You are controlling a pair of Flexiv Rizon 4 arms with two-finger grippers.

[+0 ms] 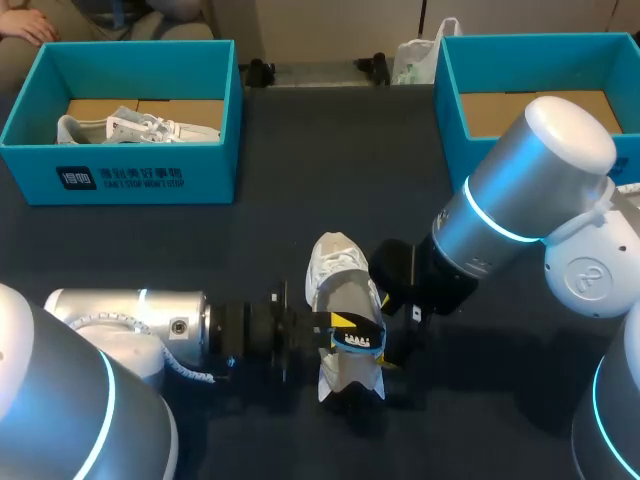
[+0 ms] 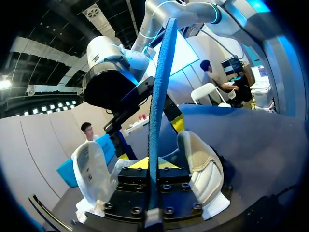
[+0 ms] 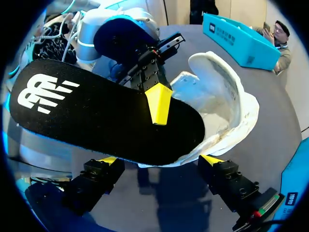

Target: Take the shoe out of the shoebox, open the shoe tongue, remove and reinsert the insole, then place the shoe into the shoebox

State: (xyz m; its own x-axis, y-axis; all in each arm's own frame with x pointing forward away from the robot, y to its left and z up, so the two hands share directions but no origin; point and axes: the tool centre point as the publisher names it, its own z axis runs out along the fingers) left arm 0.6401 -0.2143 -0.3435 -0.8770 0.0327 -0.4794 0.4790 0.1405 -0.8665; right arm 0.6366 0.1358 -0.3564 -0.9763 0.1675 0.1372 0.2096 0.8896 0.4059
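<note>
A white shoe (image 1: 338, 275) lies in the middle of the dark table, opening upward. My left gripper (image 1: 350, 330) is shut on the black insole (image 1: 357, 338), holding it on edge over the shoe's heel end. In the left wrist view the insole (image 2: 157, 121) rises edge-on, blue side showing, between the two fingers, with the shoe (image 2: 205, 171) spread on both sides. In the right wrist view the insole (image 3: 96, 116) shows its black top across the shoe (image 3: 224, 96). My right gripper (image 3: 159, 162) is open wide just beside the insole, touching nothing.
A blue shoebox (image 1: 130, 175) at the back left holds another white shoe (image 1: 140, 128). A second blue shoebox (image 1: 450, 100) stands at the back right, showing only its cardboard floor. My right arm's big elbow (image 1: 530, 190) hangs over the table's right side.
</note>
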